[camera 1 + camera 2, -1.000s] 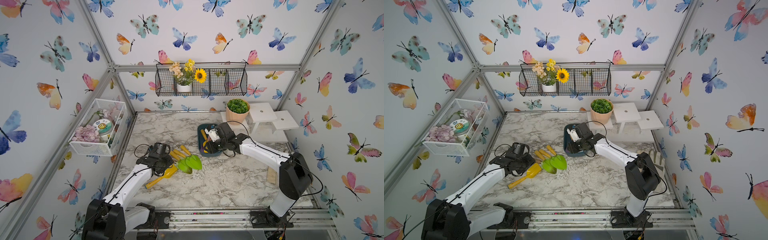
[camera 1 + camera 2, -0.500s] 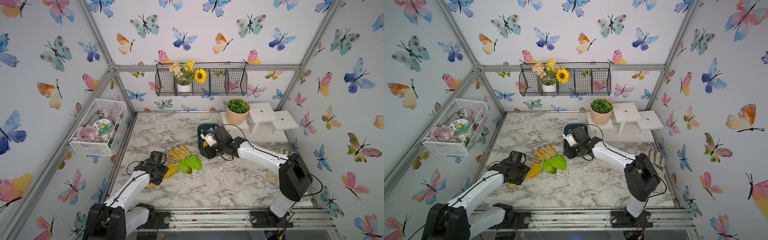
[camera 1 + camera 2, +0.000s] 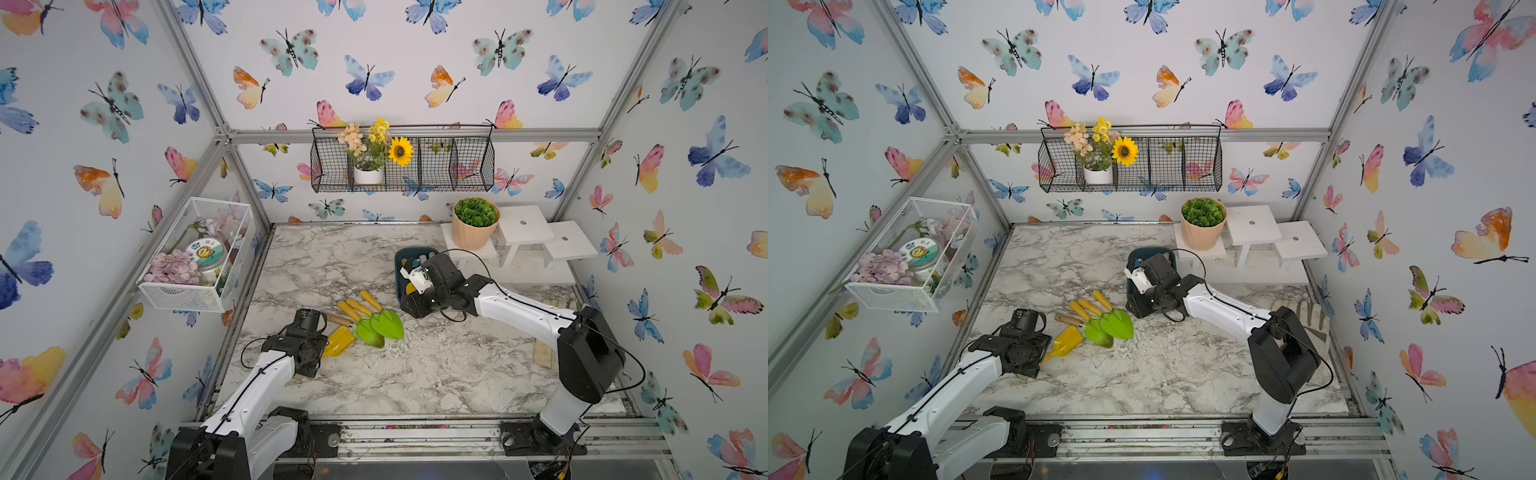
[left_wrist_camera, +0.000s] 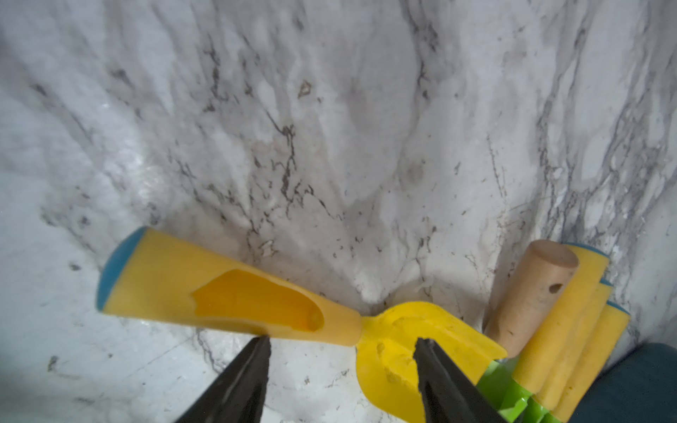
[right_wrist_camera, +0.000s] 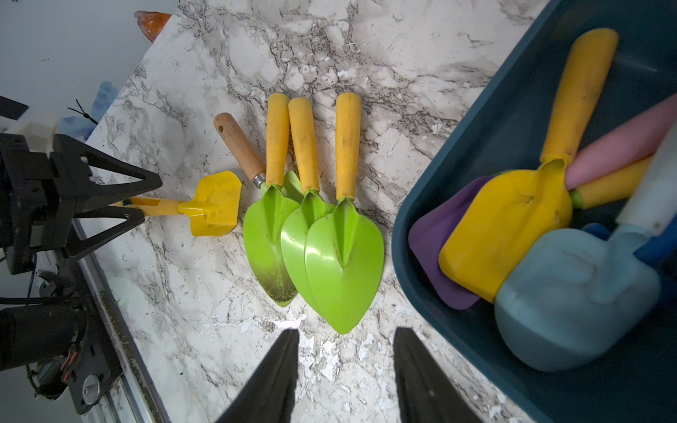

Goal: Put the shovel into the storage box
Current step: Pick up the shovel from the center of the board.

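Caught with the left claw (image 4: 342,342) spread apart and gripping nothing, tips poised right over the yellow shovel (image 4: 238,304) on the marble desk (image 3: 436,374). Lay flat outside the storage box (image 5: 476,139), handle end toward the left arm's base, blade just beside three green trowels (image 5: 311,241). Ran sideways just past the fingertips in the left wrist view, neck level with the gap. Showed beside the left claw's fingers in the right wrist view. Could not tell whether touched. Was separated from the box by the trowels, with other shovels already inside it. Found the right claw (image 5: 347,331) just beside the box's rim, jaws also apart, empty, well away from the yellow shovel. Judged the left arm far nearer. Judged the next move a squeeze on the handle, then a carry past the trowels, long axis turned to match the box's length.
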`<state>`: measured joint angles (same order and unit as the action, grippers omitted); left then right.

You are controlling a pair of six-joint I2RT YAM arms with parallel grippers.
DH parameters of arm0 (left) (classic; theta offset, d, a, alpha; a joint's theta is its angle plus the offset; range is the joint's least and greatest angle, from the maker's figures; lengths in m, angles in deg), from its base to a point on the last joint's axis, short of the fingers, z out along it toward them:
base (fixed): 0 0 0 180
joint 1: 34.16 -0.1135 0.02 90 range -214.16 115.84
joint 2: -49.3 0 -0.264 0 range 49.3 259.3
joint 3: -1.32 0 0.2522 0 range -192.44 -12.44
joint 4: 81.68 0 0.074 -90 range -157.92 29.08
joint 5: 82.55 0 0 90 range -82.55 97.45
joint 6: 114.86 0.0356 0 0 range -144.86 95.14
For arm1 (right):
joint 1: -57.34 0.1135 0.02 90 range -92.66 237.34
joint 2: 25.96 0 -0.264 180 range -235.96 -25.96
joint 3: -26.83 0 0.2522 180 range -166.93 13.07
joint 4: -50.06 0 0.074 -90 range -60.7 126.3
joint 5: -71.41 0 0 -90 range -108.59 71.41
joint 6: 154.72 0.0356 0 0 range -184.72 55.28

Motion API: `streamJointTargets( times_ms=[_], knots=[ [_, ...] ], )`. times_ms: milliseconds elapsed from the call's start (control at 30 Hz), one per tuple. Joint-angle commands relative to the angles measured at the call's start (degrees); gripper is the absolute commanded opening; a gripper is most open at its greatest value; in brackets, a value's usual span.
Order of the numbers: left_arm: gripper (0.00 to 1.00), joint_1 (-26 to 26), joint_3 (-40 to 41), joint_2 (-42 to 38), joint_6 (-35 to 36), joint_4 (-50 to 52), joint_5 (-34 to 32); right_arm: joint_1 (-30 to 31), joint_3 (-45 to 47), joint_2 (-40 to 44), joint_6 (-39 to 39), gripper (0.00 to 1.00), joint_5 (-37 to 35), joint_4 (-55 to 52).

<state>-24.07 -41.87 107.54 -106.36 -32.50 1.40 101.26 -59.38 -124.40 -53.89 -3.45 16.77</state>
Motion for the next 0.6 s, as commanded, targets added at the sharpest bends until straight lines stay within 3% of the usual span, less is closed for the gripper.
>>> streamJointTargets(
  times_ms=[0,300,567],
  knots=[
    [0.66,-1.86,0.54,1.18,-1.56,-1.02,1.64,-0.01,0.50,0.61,-0.26,0.47,0.08,0.72],
    [0.64,-4.68,0.72,6.52,0.11,-4.99,5.66,-0.06,1.67,1.23,0.66,0.47,-1.98,1.24],
    [0.55,-6.28,0.79,10.20,4.08,-6.75,6.35,-0.06,1.96,1.45,1.21,0.47,-3.79,1.56]
  ],
)
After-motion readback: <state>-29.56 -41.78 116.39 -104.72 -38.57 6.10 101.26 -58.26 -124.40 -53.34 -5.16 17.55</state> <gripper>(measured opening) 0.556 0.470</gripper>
